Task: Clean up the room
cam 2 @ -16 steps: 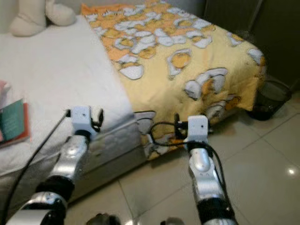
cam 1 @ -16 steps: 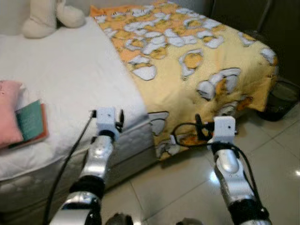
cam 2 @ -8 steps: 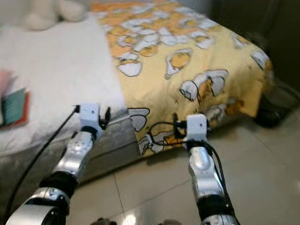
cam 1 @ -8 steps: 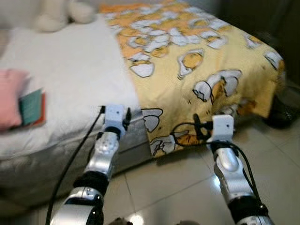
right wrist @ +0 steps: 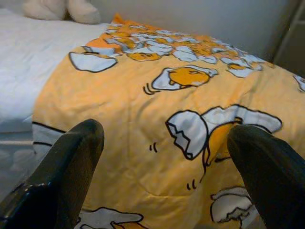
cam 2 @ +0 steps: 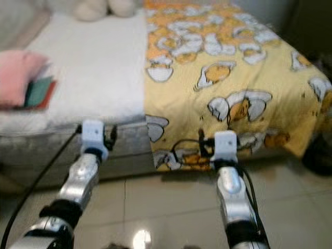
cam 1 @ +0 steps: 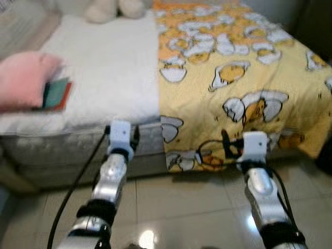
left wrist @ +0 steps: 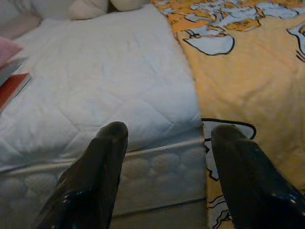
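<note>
We face the long side edge of a bed (cam 1: 104,78) with a white quilted cover. A yellow blanket (cam 1: 244,67) with a cartoon print covers the bed's right half and hangs over the near edge toward the tiled floor (cam 1: 181,207). At the bed's left edge lies a pink pillow (cam 1: 23,78), with a green book (cam 1: 52,92) on a red one (cam 1: 65,96) touching it. A cream plush toy (cam 1: 111,8) sits at the far edge. Our left gripper (left wrist: 164,143) hovers just short of the mattress edge, fingers spread, holding nothing. Our right gripper (right wrist: 164,148) hovers before the blanket's hanging edge, fingers likewise spread wide and empty.
</note>
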`<state>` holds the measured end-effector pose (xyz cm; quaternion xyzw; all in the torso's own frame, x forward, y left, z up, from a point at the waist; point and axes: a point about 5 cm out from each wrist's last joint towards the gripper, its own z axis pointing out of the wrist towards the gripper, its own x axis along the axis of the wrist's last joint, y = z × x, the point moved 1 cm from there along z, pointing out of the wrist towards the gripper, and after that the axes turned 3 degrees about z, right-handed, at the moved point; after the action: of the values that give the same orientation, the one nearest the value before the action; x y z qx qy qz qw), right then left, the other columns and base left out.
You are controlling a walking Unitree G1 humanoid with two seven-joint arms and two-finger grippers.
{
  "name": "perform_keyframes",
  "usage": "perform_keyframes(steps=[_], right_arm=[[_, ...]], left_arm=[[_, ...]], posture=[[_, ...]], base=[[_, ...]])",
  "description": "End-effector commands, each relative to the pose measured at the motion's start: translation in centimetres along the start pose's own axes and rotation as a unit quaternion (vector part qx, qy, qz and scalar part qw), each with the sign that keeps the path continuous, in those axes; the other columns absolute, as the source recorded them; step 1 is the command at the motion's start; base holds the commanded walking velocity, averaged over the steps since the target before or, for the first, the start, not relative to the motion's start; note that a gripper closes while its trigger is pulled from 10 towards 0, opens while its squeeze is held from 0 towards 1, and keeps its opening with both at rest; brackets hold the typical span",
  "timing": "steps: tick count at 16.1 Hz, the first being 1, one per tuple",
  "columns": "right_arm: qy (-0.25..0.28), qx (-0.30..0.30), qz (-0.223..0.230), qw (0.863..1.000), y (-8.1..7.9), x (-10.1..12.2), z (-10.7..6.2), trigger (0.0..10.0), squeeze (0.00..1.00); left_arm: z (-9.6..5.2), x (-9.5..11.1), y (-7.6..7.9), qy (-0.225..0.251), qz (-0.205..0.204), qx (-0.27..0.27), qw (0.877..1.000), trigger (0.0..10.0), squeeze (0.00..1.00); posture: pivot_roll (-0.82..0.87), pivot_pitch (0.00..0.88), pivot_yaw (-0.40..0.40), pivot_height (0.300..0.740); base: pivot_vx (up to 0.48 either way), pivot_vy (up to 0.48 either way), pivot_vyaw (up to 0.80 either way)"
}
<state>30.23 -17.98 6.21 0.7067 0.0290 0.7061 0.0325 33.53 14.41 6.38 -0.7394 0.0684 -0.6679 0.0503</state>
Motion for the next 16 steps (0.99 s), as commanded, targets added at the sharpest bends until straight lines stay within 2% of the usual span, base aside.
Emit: perform_keyframes(steps=[1,5,11,12,13,14,15,16], right_arm=[[0.005,0.018,0.006,1.0,-1.0,0.1,0.0,10.0,0.0],[-0.002,0.025,0.002,1.0,-1.0,-0.3,-0.5,10.0,0.0],[-0.005,0.034,0.01,0.999,-1.7,-0.4,-0.3,10.0,0.0],[-0.007,0.03,0.016,0.999,-1.5,-0.6,-0.5,10.0,0.0],[-0.007,0.028,0.023,0.999,-1.3,-0.7,-0.9,10.0,0.0],[-0.004,0.026,0.031,0.999,-1.3,-0.7,-1.1,10.0,0.0],[0.001,0.027,0.057,0.998,-1.3,-0.7,-1.4,10.0,0.0],[0.002,0.03,0.066,0.997,-1.3,-0.7,-1.4,10.0,0.0]], left_arm=[[0.1,0.3,-0.4,0.007,0.008,0.005,1.0,10.0,0.0],[-0.2,-0.1,0.0,-0.002,0.005,-0.004,1.0,10.0,0.0],[0.0,-0.2,0.3,-0.018,0.003,-0.008,1.0,10.0,0.0],[-0.4,-0.6,0.4,-0.013,0.0,-0.032,0.999,10.0,0.0],[-0.8,-0.2,0.2,0.014,0.005,-0.046,0.999,10.0,0.0],[-1.0,0.0,-0.2,0.028,0.001,-0.047,0.999,10.0,0.0],[-1.0,1.1,-1.0,0.061,-0.022,-0.036,0.997,10.0,0.0],[-0.8,1.9,-1.2,0.075,-0.037,-0.027,0.996,10.0,0.0]], posture=[[-0.2,0.0,0.068,0.74],[-0.19,0.0,0.063,0.74],[-0.19,0.0,0.073,0.74],[-0.2,0.0,0.079,0.74],[-0.2,0.0,0.083,0.74],[-0.21,0.0,0.087,0.74],[-0.21,0.0,0.087,0.74],[-0.21,0.0,0.085,0.74]], base=[[0.0,-0.461,0.54],[0.0,-0.458,0.52],[0.0,-0.445,0.5],[0.0,0.0,0.48],[0.0,0.0,0.48],[0.0,0.0,0.48],[0.0,0.0,0.46],[0.0,0.0,0.46]])
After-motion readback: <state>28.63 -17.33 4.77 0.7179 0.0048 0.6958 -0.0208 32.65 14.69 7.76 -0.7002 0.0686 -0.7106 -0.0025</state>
